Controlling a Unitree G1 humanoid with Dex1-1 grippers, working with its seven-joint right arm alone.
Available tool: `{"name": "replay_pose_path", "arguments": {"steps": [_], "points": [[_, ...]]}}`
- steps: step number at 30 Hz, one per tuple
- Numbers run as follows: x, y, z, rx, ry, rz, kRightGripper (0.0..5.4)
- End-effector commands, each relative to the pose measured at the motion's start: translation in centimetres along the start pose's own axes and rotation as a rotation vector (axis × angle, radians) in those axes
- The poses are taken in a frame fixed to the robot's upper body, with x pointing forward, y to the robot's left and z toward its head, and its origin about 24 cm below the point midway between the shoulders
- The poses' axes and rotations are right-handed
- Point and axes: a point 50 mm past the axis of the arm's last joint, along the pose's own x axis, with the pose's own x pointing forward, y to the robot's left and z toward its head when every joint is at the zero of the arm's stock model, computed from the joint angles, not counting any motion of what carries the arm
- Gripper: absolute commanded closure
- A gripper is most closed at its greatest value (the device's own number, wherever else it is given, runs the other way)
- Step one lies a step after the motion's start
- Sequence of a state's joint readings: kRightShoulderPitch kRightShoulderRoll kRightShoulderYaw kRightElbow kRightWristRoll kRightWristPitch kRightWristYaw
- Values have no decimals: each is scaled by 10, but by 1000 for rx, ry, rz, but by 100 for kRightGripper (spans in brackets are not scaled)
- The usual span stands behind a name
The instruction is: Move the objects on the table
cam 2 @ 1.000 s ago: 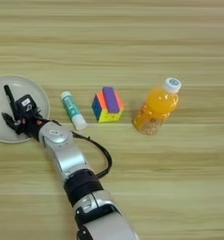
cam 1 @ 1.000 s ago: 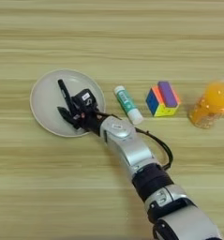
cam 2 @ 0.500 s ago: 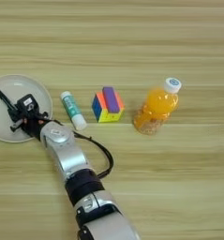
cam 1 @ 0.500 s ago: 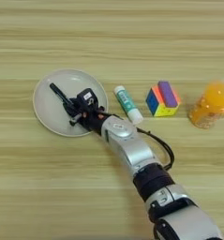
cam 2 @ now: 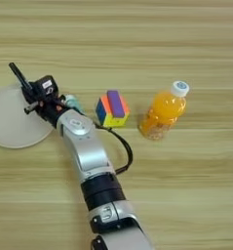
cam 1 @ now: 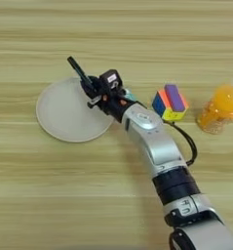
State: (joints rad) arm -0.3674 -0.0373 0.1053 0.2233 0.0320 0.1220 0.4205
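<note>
A: Our right gripper [cam 1: 91, 90] has its black fingers clenched on the slim black marker pen [cam 1: 78, 70], left of centre, over the upper right rim of the round pale plate [cam 1: 64, 119].

B: We see the blocky multicoloured cube [cam 1: 169, 102] right of the silver forearm [cam 1: 152, 139], then a rounded orange juice bottle [cam 2: 164, 111]; the teal tube [cam 2: 72, 101] peeks out behind the wrist.

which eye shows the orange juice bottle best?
Right eye view: the whole bottle shows, white cap to base, standing right of the cube. In the left eye view it sits at the right edge, with its cap cut off by the frame.
</note>
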Motion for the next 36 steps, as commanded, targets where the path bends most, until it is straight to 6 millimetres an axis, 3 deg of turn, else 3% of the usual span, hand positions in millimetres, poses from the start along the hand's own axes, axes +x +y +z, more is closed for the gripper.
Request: {"name": "replay_pose_path", "arguments": {"steps": [1, 6, 11, 25, 36], "points": [[-4, -19, 38, -70, -133, -66, 440], [-25, -35, 24, -42, -87, -133, 440], [-34, -43, 12, -45, -44, -175, 440], [-40, -52, -10, -46, 49, -212, 440], [-39, -43, -31, -60, 139, -156, 440]]}}
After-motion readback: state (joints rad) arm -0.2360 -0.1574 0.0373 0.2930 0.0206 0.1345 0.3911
